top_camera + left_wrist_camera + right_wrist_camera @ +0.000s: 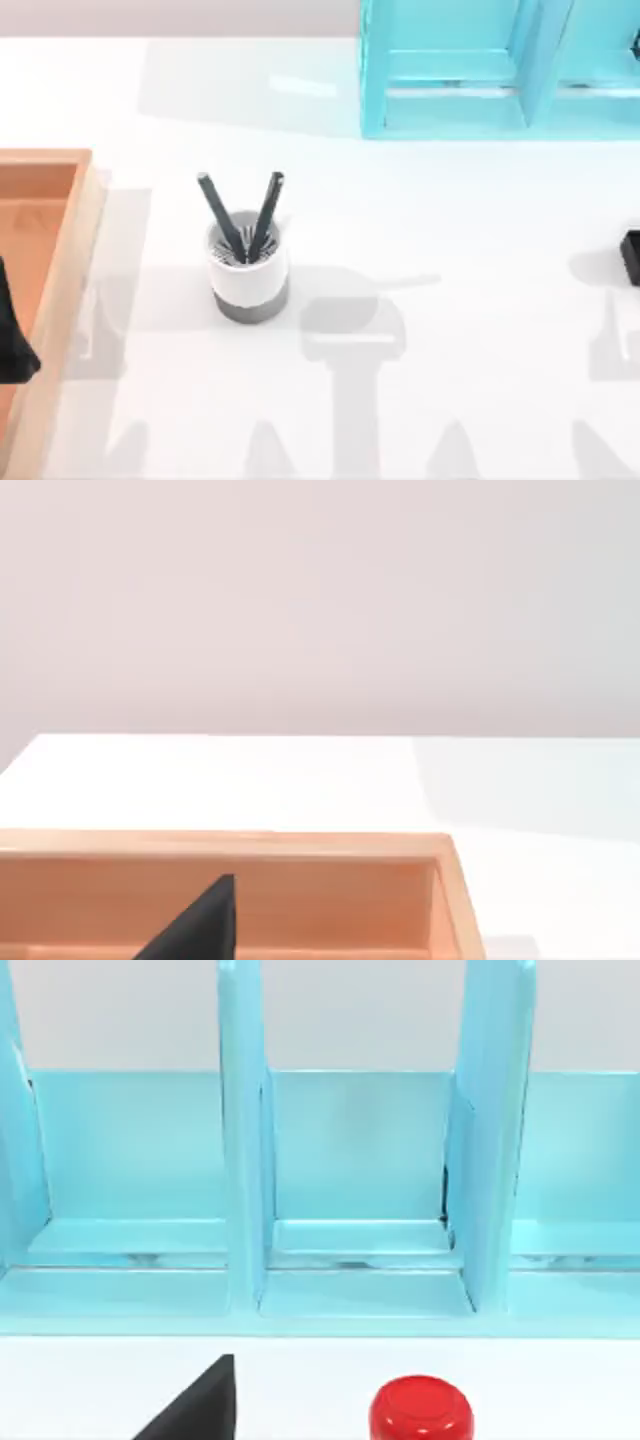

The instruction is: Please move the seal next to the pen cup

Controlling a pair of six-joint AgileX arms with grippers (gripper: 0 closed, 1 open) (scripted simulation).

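The pen cup (248,265), white with a grey bottom band and two dark pens, stands left of the table's middle in the top view. The seal's glossy red knob (421,1412) shows in the right wrist view, close in front of the turquoise shelf (360,1160). A black block (631,257) at the top view's right edge looks like the seal's base, far to the right of the cup. One dark finger (205,1405) of my right gripper sits beside the knob, apart from it. My left gripper (14,335) hangs over the orange tray, with one finger (205,925) in sight.
The orange wooden tray (60,260) lies along the left edge, its rim (230,842) close under my left wrist. The turquoise shelf (500,70) stands at the back right. Bare white table stretches between the cup and the right edge.
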